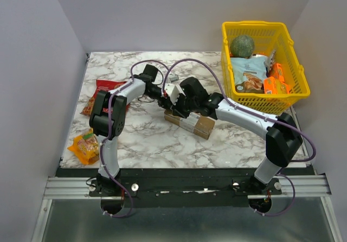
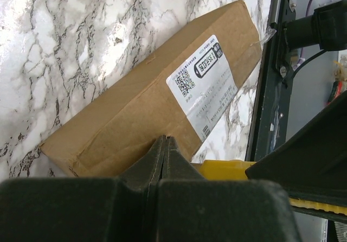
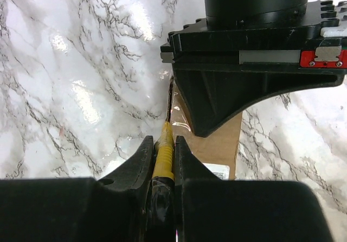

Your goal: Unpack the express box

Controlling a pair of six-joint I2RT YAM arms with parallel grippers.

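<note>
Cardboard at centre stage: the express box point(image 1: 191, 124) lies flat on the marble table point(image 1: 146, 141), just right of the middle of the top view. Its long side slants from upper left to lower right, and both my wrists crowd over its upper-left end.

In the left wrist view the box runs diagonally from lower left to upper right, with its white label point(image 2: 203, 87) face up on the right half. My left gripper point(image 2: 165, 141) sits at bottom centre with its fingers pressed together and nothing between them. The tips are at the box's near long edge; I cannot tell whether they touch it.

In the right wrist view my right gripper point(image 3: 162, 141) is clamped on a thin yellow tool point(image 3: 164, 160). The tool's narrow tip runs up toward the middle of the frame, along the left edge of the box's brown end. Whether the tip meets the cardboard is not clear. The black body of my left gripper fills the upper right there and hides most of the box.

A yellow basket point(image 1: 265, 24) holding groceries stands at the upper right of the top view. A red snack bag point(image 1: 100, 93) and an orange snack bag point(image 1: 85, 147) lie at the table's left edge, well apart from the box.
</note>
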